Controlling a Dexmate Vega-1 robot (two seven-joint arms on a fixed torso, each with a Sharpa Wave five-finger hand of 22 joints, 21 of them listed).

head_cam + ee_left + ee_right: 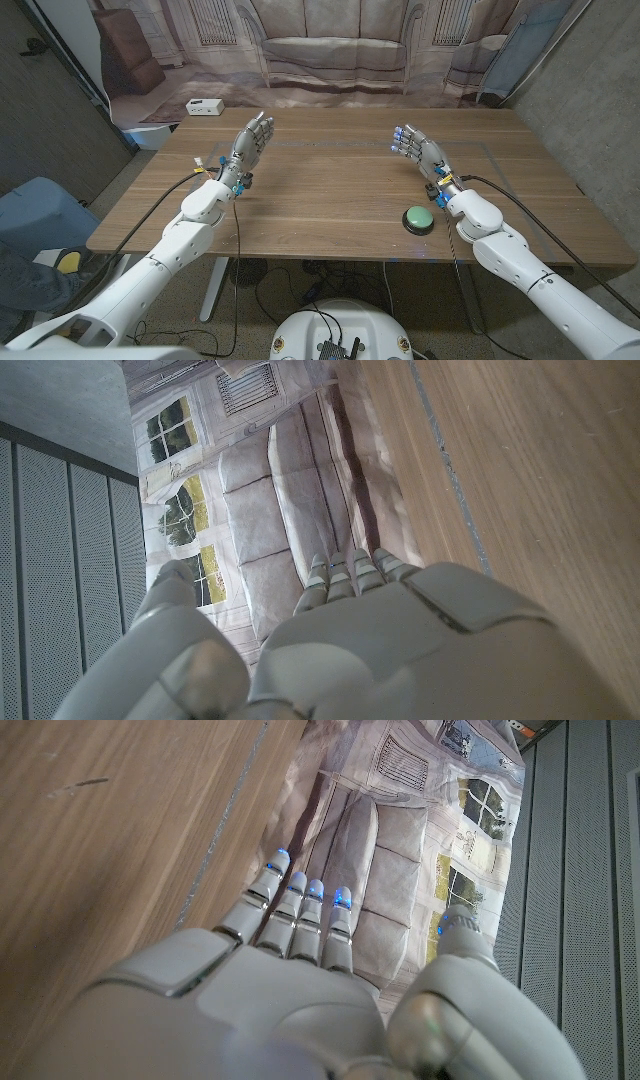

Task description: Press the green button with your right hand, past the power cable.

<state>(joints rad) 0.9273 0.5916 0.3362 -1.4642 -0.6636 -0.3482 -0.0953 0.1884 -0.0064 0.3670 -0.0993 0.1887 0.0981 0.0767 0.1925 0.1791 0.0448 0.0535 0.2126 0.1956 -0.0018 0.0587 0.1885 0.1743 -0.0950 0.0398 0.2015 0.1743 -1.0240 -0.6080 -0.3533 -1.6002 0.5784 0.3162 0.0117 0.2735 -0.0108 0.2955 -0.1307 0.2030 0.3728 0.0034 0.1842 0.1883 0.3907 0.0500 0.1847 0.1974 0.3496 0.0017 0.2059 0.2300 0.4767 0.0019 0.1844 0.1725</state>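
Head view: right hand (418,148) hovers open-fingered, empty, beyond the round green plastic button (418,219); next, draw back and press down.

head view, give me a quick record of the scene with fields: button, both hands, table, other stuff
button: green button on the wooden table, near its front edge, toward the robot's right
right hand: right hand raised, fingers apart, holding nothing, beyond the button and not touching it
left hand: left hand raised, fingers apart, holding nothing
other: white box on the table's far left corner
backdrop: printed sofa backdrop behind the table
power cable: black cables run from both wrists over the tabletop
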